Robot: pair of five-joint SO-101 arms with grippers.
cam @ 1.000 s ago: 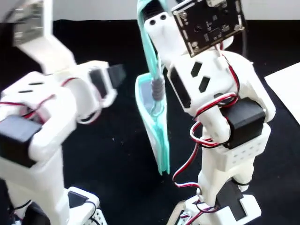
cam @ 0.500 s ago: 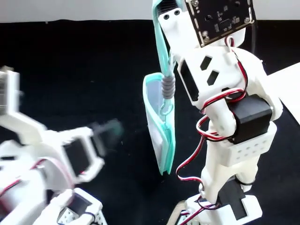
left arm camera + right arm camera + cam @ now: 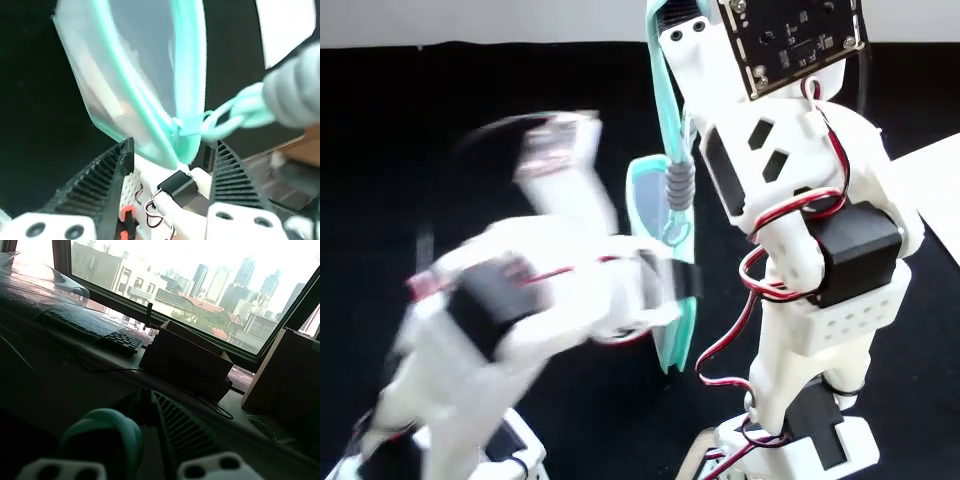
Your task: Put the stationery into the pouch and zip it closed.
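Above the black tabletop [image 3: 520, 90], near the middle of the scene, the teal-edged clear pouch [image 3: 645, 200] hangs in the air, its strap running up into the right pincer [image 3: 135, 430], which is pinching that strap. The left pincer [image 3: 172, 147] sits at the pouch's lower end with its jaws spread, one on each side of the teal corner where the zip pull ring [image 3: 230, 117] dangles beside a grey coil [image 3: 678, 185]. Whether any stationery lies inside cannot be told through the clear wall. The main risk seems to be a grab at the wrong spot: the ring hangs off to one side of the open jaws, so a closing pinch could catch only the soft wall or seam. Because the pouch dangles freely, a nudge could swing it away, and a hard tug on the zip might drag the strap out of the right pincer.
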